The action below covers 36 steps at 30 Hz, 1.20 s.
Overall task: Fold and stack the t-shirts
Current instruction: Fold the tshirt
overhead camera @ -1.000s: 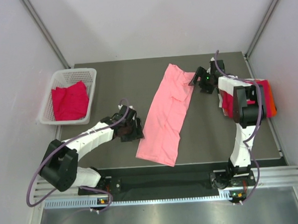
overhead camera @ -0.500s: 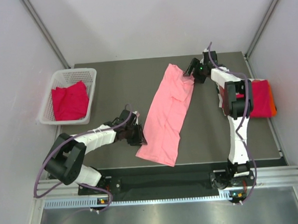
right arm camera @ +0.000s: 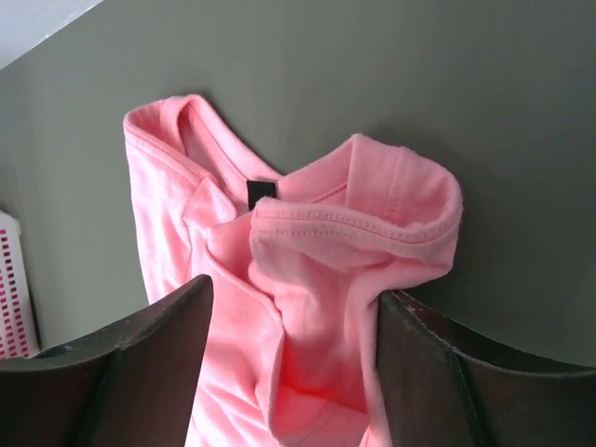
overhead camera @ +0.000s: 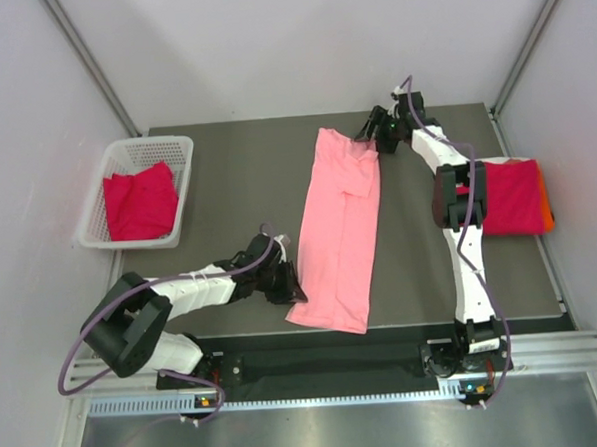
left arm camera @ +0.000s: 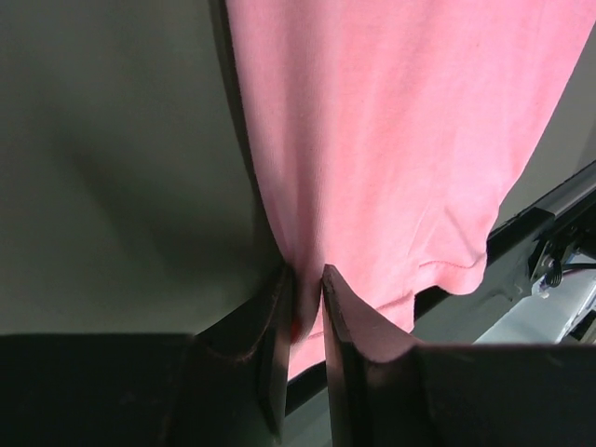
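Salmon-pink t-shirt (overhead camera: 339, 231) lies on the table (overhead camera: 226, 177), running 12 to 6. The left gripper (left arm camera: 305, 279) pinches its 7 o'clock hem corner; the right gripper (right arm camera: 293, 289), spread wide, straddles the collar at 1 o'clock.

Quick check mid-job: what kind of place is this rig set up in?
Probably a lab robot cell, not a home or shop: plain white walls box in a dark table, a metal rail carries the arms, and tees and a basket are laid out.
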Available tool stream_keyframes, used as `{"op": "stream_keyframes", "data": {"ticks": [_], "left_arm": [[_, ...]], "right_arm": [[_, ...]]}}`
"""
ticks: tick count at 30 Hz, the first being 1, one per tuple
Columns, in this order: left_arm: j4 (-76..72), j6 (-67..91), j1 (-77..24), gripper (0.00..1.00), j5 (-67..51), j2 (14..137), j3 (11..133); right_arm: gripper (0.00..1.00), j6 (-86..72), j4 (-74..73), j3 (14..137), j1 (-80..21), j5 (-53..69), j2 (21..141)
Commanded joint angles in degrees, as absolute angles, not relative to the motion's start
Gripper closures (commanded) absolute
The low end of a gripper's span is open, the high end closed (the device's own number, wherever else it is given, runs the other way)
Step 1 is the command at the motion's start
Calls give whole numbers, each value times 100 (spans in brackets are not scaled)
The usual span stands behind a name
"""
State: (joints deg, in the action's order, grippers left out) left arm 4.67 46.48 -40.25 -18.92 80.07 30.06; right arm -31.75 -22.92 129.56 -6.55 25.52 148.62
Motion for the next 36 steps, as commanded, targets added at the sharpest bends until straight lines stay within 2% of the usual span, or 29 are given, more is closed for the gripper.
{"op": "stream_keyframes", "data": {"ticks": [1, 4, 5, 7, 8, 12, 13, 16, 21, 22, 27, 31, 36], "left_arm": [[545, 4887, -4166, 75, -1652, 8112, 2848], [589, 4948, -4236, 75, -1600, 8025, 2857], [641, 4974, -4271, 73, -1582, 7946, 2856], [790, 4983, -4280, 71, -1503, 7858, 2856], [904, 4957, -4280, 68, -1312, 7770, 2865], [1703, 4878, -4280, 42, -757, 7489, 3014], [1914, 4895, -4280, 29, -651, 7401, 3006], [2127, 4948, -4280, 9, -449, 6962, 2962], [2329, 4904, -4271, 10, -456, 6522, 3041], [2312, 4896, -4271, 11, -518, 6487, 3032], [2145, 4878, -4298, 21, -747, 6416, 2910], [2083, 4852, -4324, 26, -791, 6390, 2839], [2083, 4790, -4342, 27, -852, 6460, 2918]], "right_arm": [[32, -3147, -2672, 13061, -738, 2646, 15153], [24, -3068, -2672, 12999, -730, 2514, 15021], [9, -3067, -2663, 12956, -712, 2453, 14925], [1, -3102, -2672, 12894, -677, 2391, 14793], [0, -3111, -2681, 12763, -659, 2269, 14601], [0, -3041, -2550, 11946, -571, 1636, 13801], [0, -3024, -2514, 11718, -510, 1548, 13607], [0, -3041, -2058, 10489, -414, 1371, 12738], [0, -3032, -1521, 8177, -431, 1195, 11121], [0, -3041, -1373, 7504, -439, 1161, 10883], [0, -3242, -1309, 5636, -755, 783, 9090], [5, -3620, -1389, 4014, -1510, 580, 7895], [8, -4409, -1748, 2683, -2406, 35, 5901]]}}
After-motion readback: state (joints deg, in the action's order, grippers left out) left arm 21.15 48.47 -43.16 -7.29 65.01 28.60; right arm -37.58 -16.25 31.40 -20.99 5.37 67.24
